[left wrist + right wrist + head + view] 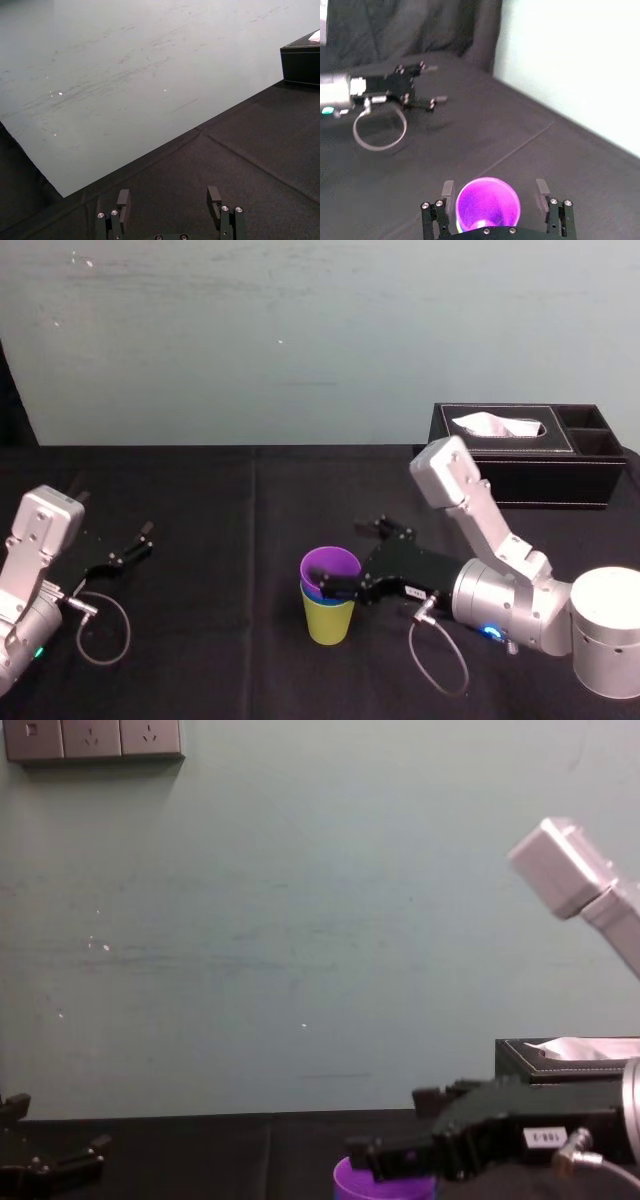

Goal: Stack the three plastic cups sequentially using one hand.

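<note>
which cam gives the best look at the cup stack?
Head view: the stack shows all three colours nested, with the right gripper open around its top. The right wrist view looks down into the purple cup; the chest view catches just its rim. The left gripper sits parked at the left.

Nested upright in one stack, low in the middle of the head view: a yellow-green cup (330,622) outermost at the bottom, a blue cup (310,591) inside it with just a thin band of rim visible, and a purple cup (330,566) innermost, mouth open upward. Reaching in from the robot's right at rim height, the right gripper (494,187), black with a small white label, long jaws spread to either side of the purple rim.
</note>
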